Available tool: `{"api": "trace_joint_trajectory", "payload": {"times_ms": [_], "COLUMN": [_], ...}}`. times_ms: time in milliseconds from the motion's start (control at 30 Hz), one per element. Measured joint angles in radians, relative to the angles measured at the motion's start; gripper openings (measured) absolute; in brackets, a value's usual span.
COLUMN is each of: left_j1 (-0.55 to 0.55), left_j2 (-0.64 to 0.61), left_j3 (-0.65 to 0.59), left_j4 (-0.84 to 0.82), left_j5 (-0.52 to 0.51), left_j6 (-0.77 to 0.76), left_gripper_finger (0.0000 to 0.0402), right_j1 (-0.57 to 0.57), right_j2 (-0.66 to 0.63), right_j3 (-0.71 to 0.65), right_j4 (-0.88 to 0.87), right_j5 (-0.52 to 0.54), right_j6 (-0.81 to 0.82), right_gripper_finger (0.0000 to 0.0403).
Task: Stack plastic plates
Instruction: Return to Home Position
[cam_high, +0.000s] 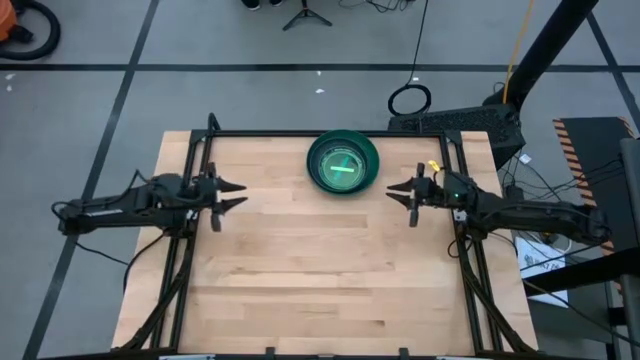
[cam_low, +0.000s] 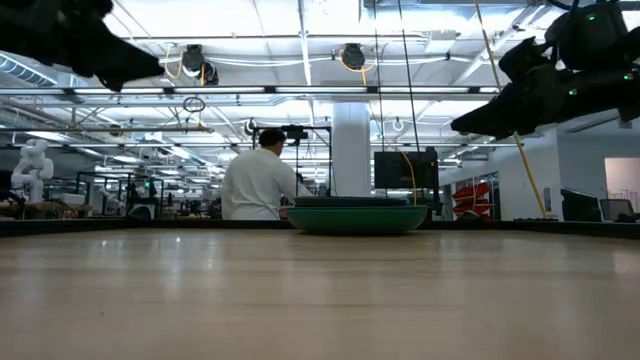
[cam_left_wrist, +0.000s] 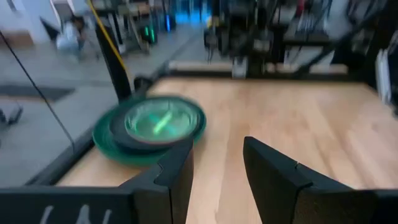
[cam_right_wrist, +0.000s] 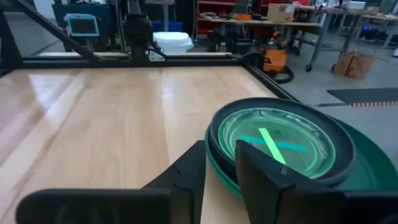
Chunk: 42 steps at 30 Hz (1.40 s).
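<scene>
High view, first pass. Found left tool (cam_high: 238, 195) at 9 o'clock over worktop (cam_high: 300, 290), moderately parted, gripping nothing. Found right tool (cam_high: 394, 194) at 3 o'clock, likewise parted and empty. Located plastic plates (cam_high: 342, 163) at 12 o'clock near far edge, nested as one stack: large green beneath, dark grey above, translucent green topmost. Noted person (cam_low: 255, 185) in white beyond worktop.

The light wooden table (cam_high: 300, 260), its top built of joined planks and bordered by a black frame (cam_high: 260, 132), carries a single stack of plastic plates (cam_high: 342, 164) near the middle of its far edge. The large green plate (cam_low: 357, 220) at the bottom of the stack rests directly on the wood.
</scene>
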Motion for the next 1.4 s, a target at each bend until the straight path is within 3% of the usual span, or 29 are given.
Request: {"api": "trace_joint_trajectory", "payload": {"times_ms": [300, 533, 900, 1033, 1400], "left_j1": [0.0, 0.0, 0.0, 0.002, 0.002], "left_j2": [-0.175, -0.242, -0.242, -0.231, -0.23], "left_j3": [-0.031, -0.124, -0.295, -0.3, -0.299], "left_j4": [0.008, 0.032, 0.234, 0.236, 0.232], "left_j5": [0.0, -0.001, -0.041, -0.096, -0.099], "left_j6": [-0.002, -0.013, -0.034, -0.073, -0.064], "left_gripper_finger": [0.0147, 0.0147, 0.0147, 0.0147, 0.0147], "right_j1": [0.069, 0.093, 0.092, 0.092, 0.091], "right_j2": [-0.189, -0.307, -0.437, -0.458, -0.454], "right_j3": [0.0, 0.0, -0.118, -0.119, -0.122], "right_j4": [-0.237, -0.352, -0.315, -0.318, -0.317], "right_j5": [0.152, 0.184, 0.211, 0.22, 0.24], "right_j6": [-0.102, -0.144, -0.157, -0.177, -0.066], "right_gripper_finger": [0.0053, 0.0035, 0.0005, 0.0002, 0.0003]}}
